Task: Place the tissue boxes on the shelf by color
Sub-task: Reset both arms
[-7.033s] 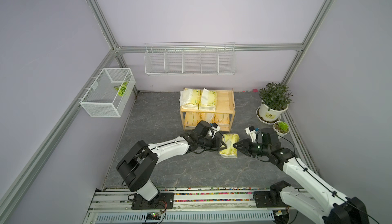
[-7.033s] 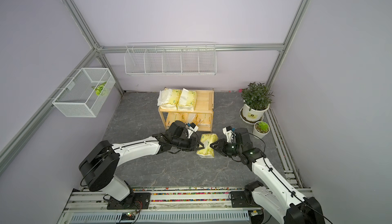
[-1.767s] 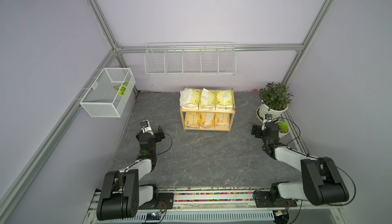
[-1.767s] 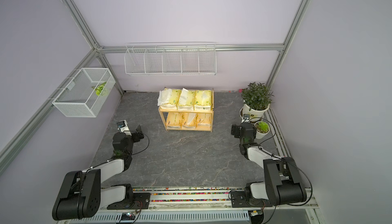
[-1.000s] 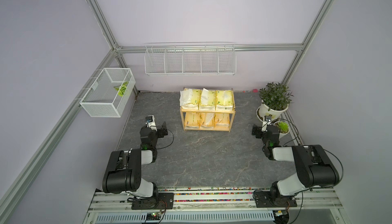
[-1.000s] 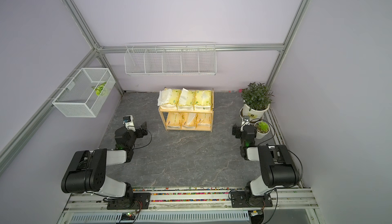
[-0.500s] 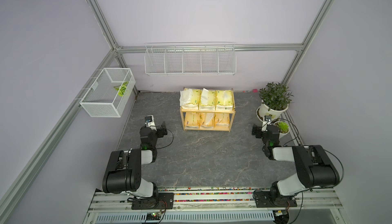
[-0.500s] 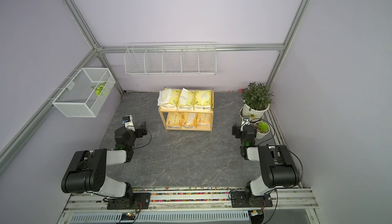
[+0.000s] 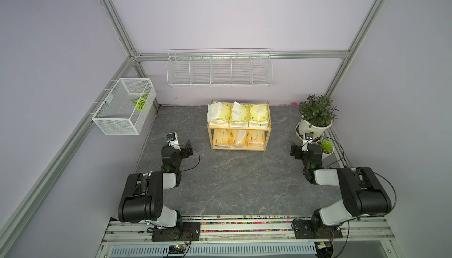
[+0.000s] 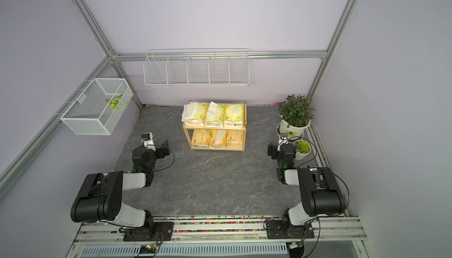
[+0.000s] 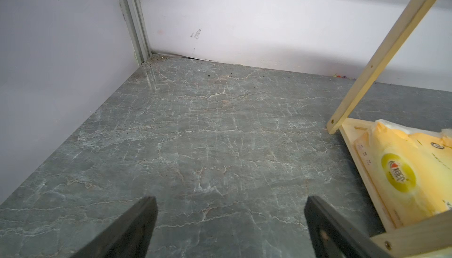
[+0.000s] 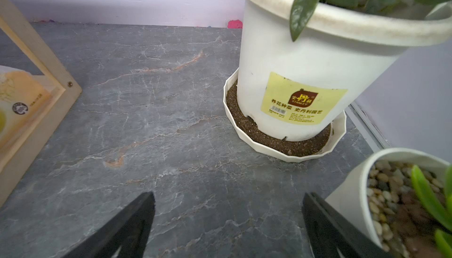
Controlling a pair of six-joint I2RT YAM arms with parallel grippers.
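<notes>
The pale yellow-green pack (image 9: pixel 258 115), on the floor between both grippers 7 seconds ago, now lies at the right end of the shelf's (image 9: pixel 239 128) top tier, making 3 there instead of 2. The left gripper (image 9: pixel 188 148) and right gripper (image 9: pixel 294 149) are drawn back to the sides with their arms folded, jaws apart and empty.

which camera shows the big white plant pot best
The right wrist view: the big white plant pot fills it, label and saucer clear. Both top views show the pot small and distant; the left wrist view misses it.
</notes>
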